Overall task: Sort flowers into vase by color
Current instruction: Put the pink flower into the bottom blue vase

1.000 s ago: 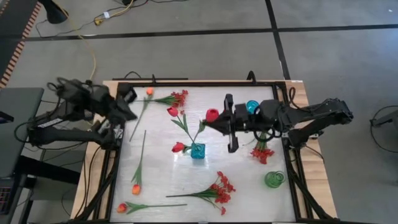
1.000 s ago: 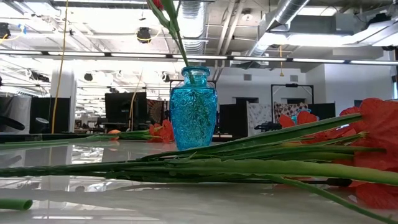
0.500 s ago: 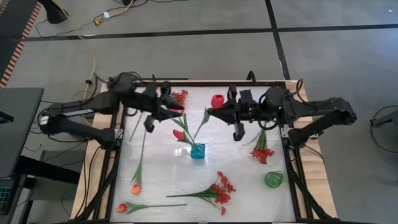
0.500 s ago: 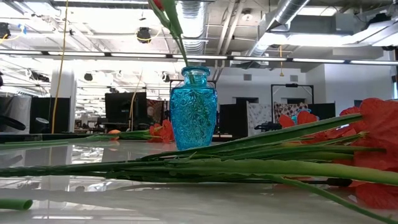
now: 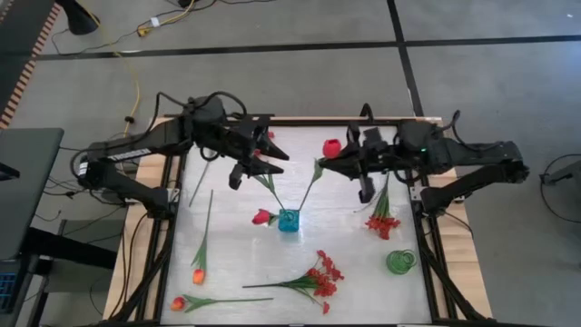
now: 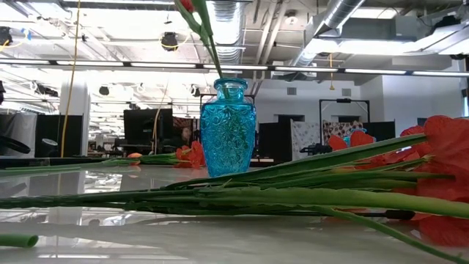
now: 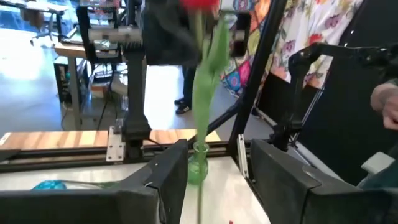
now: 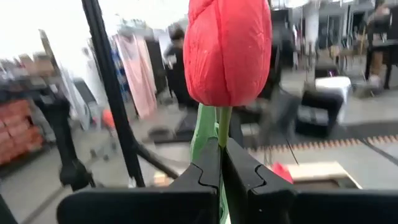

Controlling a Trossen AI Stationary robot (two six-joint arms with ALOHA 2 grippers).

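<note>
My right gripper [image 5: 329, 165] is shut on a red rosebud flower [image 8: 227, 50] high above the middle of the table. Its green stem [image 5: 307, 191] slants down to the mouth of the blue vase [image 5: 289, 221]. A second rosebud [image 5: 261, 216] and another stem [image 5: 272, 191] rise from that vase. My left gripper [image 5: 263, 163] is open and level just left of these stems. In its wrist view an upright green stem [image 7: 200, 118] shows between its fingers [image 7: 165, 183]; whether they touch it I cannot tell. The low view shows the vase [image 6: 228, 128] but no gripper. My right gripper pinches the flower's stem [image 8: 222, 144] between its two fingers, right under the red bud. The fingers come level from the table's right and lie across the stem. The bud stands upright above them, and the stem's lower end reaches the blue vase's mouth.
Two orange tulips [image 5: 198, 272] [image 5: 178, 302] lie near the left front. Red blossom sprays lie at the front middle [image 5: 322, 277], the right [image 5: 381, 222] and the far side [image 5: 265, 141]. A green vase [image 5: 399, 262] stands at the right front.
My left gripper has swung from the table's left edge toward the middle, up beside the stems in the blue vase. My right gripper has carried the rosebud toward the far edge and a little right, so its stem now leans more.
</note>
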